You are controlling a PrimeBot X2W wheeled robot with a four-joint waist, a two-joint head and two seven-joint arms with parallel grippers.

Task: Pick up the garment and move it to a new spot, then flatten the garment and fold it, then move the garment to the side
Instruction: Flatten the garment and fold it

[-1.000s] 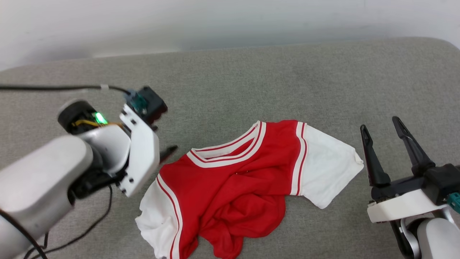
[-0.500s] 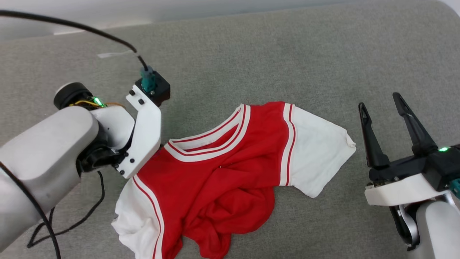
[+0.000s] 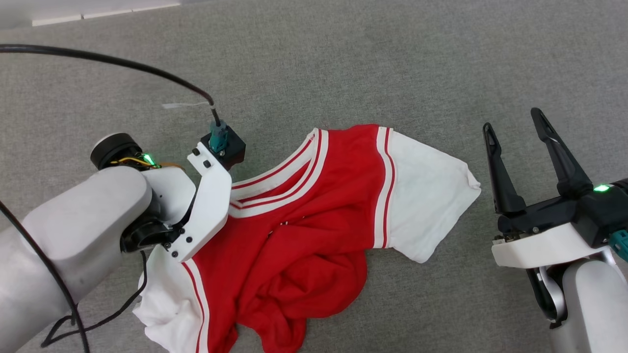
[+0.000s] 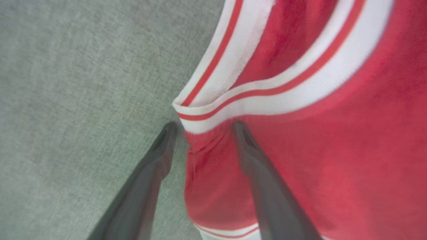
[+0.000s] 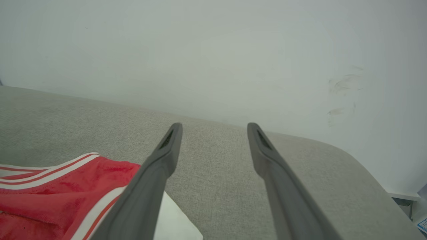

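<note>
Garment position: the red jersey T-shirt (image 3: 304, 235) lies crumpled on the grey fabric surface (image 3: 392, 59), at the centre of the head view. The striped collar (image 3: 279, 186) faces up and to the robot's left. One white sleeve (image 3: 431, 196) lies spread flat toward the robot's right. The other white sleeve (image 3: 167, 304) lies at the lower left, partly under the left arm. The red body is bunched in folds toward the near edge of the view.

Left gripper (image 4: 204, 125): the two dark fingers stand spread apart. In the left wrist view they straddle the edge of the T-shirt at the end of the collar. One finger (image 4: 156, 160) is over the bare grey surface just beside the fabric edge. The other finger (image 4: 253, 160) is over the red fabric just below the collar band. That view is blurred, so contact with the cloth cannot be confirmed. No fabric is pinched. In the head view, the pale left forearm (image 3: 73, 235) and the white wrist bracket (image 3: 208, 206) cover the fingers. A black cable (image 3: 122, 63) runs to the wrist camera.

Right gripper (image 3: 511, 120): the fingers stand spread apart with nothing between them. The gripper is well clear of the right sleeve, at the right side of the surface. In the right wrist view, the fingers point across the grey surface toward a pale wall (image 5: 213, 50).
</note>
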